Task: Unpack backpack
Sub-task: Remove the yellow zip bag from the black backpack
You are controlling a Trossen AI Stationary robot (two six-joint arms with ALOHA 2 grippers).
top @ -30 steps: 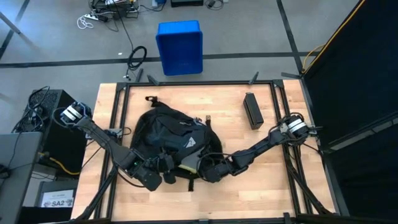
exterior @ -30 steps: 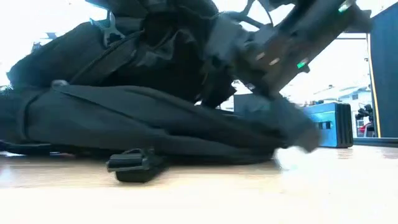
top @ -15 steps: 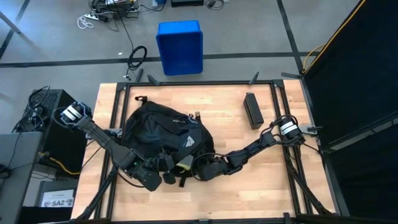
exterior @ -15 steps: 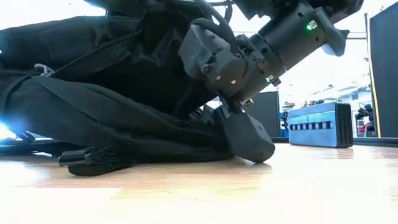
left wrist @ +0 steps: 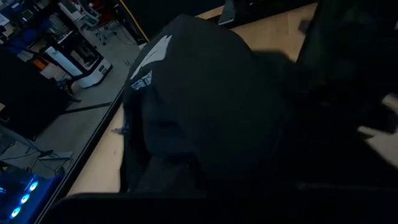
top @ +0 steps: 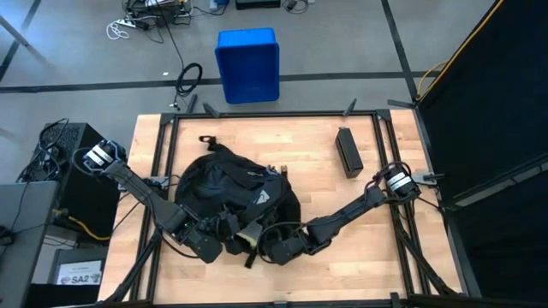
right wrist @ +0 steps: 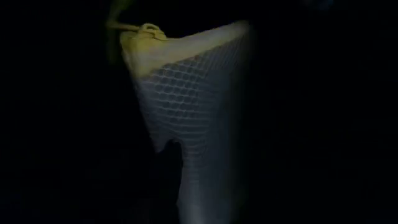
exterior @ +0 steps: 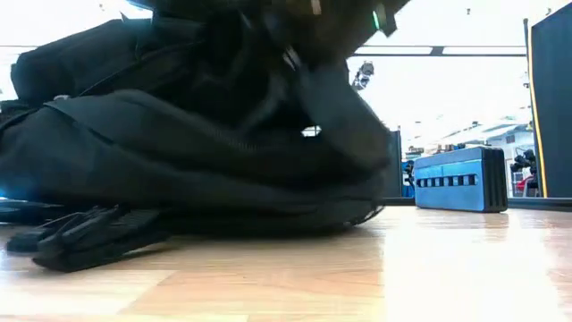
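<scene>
From above, the light fell even and soft on the pale wooden table (top: 377, 248), with hardly a shadow. At table height the bright room behind glared to white at twelve o'clock, leaving the large black soft fabric backpack (exterior: 179, 152) a near silhouette, its upper part smeared by motion blur; the wood glowed with reflected glare. The left wrist camera's picture was dim and smeared at three o'clock. The right wrist camera saw almost total darkness, only a pale mesh panel with yellow trim (right wrist: 186, 106) lit faintly.
</scene>
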